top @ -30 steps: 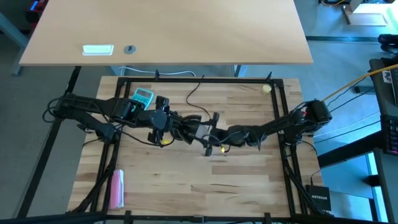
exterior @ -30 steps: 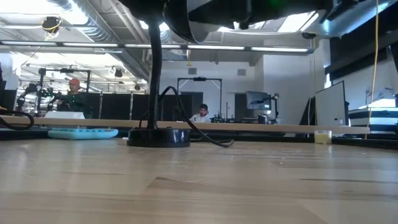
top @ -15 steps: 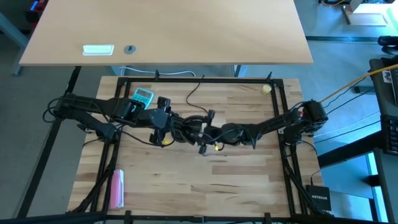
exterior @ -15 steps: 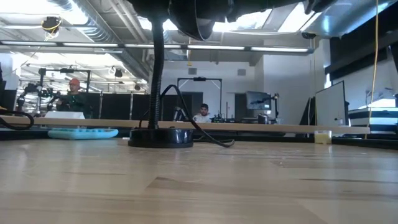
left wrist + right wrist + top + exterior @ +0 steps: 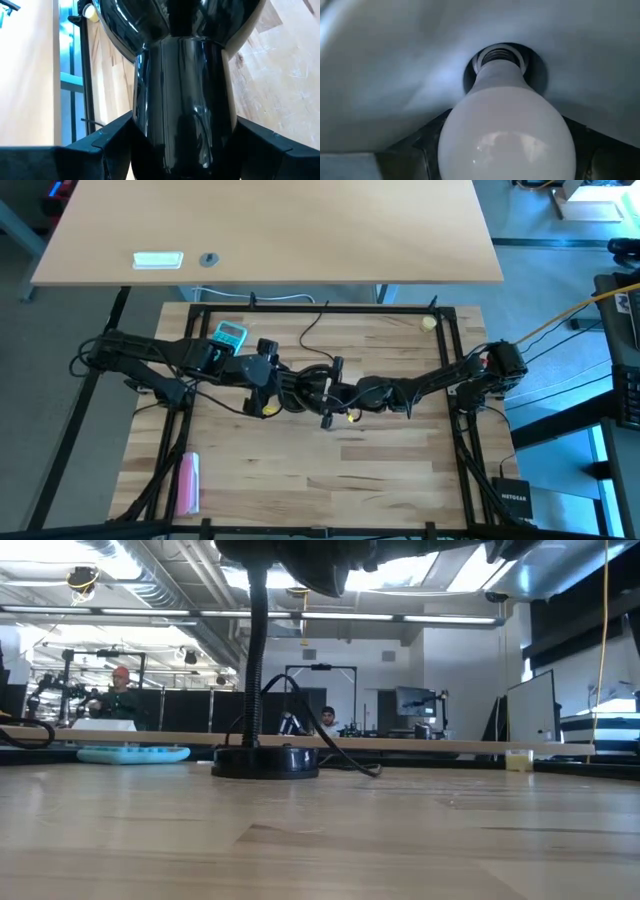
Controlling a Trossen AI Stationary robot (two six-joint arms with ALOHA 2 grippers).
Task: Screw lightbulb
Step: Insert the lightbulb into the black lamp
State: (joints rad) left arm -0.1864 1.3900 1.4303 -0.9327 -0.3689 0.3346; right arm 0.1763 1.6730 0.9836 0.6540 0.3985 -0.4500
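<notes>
Table: pale butcher-block top (image 5: 330, 480), mid-frame | Left gripper (image 5: 283, 387) clamped on black lamp's neck (image 5: 182, 100) | Right gripper (image 5: 335, 395) grips lightbulb (image 5: 506, 135), screw base at the shade's socket | Lamp base (image 5: 265, 760) left of centre in low view | Room: 2 people (image 5: 118, 700) behind a far bench (image 5: 400, 745)

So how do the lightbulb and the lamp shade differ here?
The lightbulb is frosted white and small; the lamp shade is glossy black and far bigger. The right gripper grips the lightbulb, its screw base at the socket; the left gripper clamps the lamp shade's neck. Both are held above the table.
</notes>
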